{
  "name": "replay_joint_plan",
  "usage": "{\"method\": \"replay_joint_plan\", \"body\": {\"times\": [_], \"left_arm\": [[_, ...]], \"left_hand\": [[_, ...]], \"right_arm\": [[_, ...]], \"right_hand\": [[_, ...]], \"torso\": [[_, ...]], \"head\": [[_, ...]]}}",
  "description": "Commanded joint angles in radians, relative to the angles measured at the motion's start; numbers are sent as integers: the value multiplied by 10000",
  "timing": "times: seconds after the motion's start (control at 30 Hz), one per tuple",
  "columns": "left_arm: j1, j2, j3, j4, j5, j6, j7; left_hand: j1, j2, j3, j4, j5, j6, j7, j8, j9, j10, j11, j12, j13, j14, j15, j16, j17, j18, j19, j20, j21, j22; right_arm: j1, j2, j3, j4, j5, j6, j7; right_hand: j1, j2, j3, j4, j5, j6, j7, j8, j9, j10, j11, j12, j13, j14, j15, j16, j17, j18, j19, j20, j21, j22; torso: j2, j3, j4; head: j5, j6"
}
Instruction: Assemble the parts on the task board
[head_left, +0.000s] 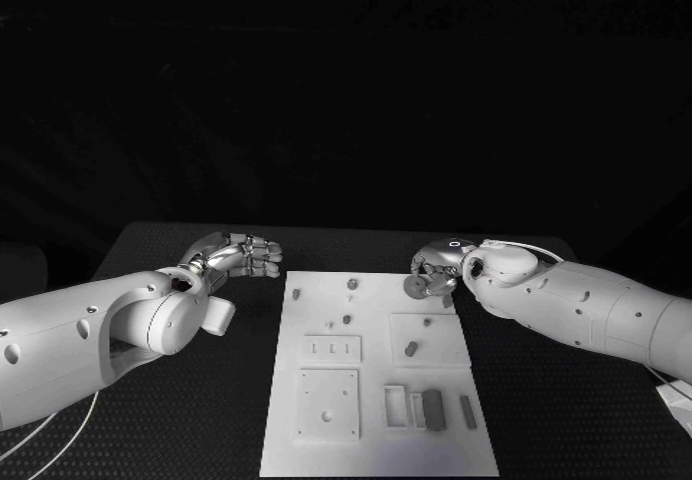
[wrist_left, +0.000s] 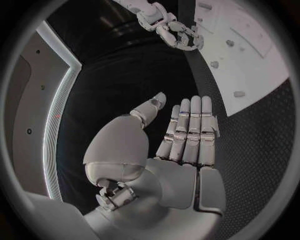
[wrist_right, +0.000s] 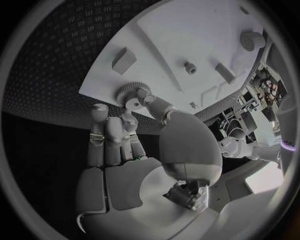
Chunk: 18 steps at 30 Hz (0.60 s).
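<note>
Assembly early: right hand (head_left: 437, 270) grasps toothed gear (wrist_right: 130, 93) at task board (head_left: 378, 455) upper right.
Left hand (wrist_left: 187, 135) released, empty; bar parts (head_left: 433, 410) remain loose lower right.

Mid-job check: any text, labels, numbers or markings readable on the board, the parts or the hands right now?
None can be read.
Task board: plain white, only recesses and pegs, no lettering.
Toothed round part held by the right hand: no marking visible.
Left hand: bare silver and white, no label.
Clutter at the right wrist view's rim: too small and blurred to read.
</note>
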Motion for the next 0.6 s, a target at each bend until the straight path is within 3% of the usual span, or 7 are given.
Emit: {"method": "replay_joint_plan", "body": {"times": [0.03,0.27,0.43,0.6], "left_arm": [[11,-2,7,48,-38,109,45],[11,4,7,48,-38,117,43],[11,-6,7,49,-38,112,44],[11,-3,7,54,-38,128,41]], "left_hand": [[12,-104,-18,-16,36,-97,-4,-35,-16,-8,56,-70,-14,-50,21,-70,12,-6,-67,-21,-42,13],[12,-101,-18,-13,36,-100,-2,-37,-17,-8,57,-74,-14,-49,21,-74,16,-5,-67,-20,-44,15],[10,-99,-18,-11,36,-100,-2,-37,-18,-8,58,-77,-14,-48,22,-76,18,-5,-67,-19,-45,16],[8,-98,-19,-9,36,-101,-1,-37,-18,-8,58,-79,-14,-48,22,-78,20,-5,-67,-19,-46,17]], "right_arm": [[-230,35,-136,-26,-568,531,-74],[-294,101,-145,-96,-710,470,-68],[-298,114,-146,-145,-683,426,-39],[-299,134,-146,-125,-682,437,-12]], "right_hand": [[-4,-104,72,-8,-41,339,369,-59,-122,-268,157,-17,-14,-61,3,24,-27,129,-97,2,13,171],[-21,-110,105,100,-41,446,366,-10,-100,-263,159,18,-39,-13,15,86,-10,129,-72,11,30,173],[-2,172,128,168,-41,725,282,130,-38,-216,84,65,-79,62,-44,166,3,129,-48,-1,57,179],[-115,315,61,228,-41,1003,184,252,15,-165,-7,92,-134,121,-124,229,-6,129,-41,-11,78,179]], "torso": [[2,1,-4],[0,6,6],[-4,-2,3],[3,-4,3]], "head": [[-10,-10],[-15,-31],[-27,-46],[-25,-44]]}}
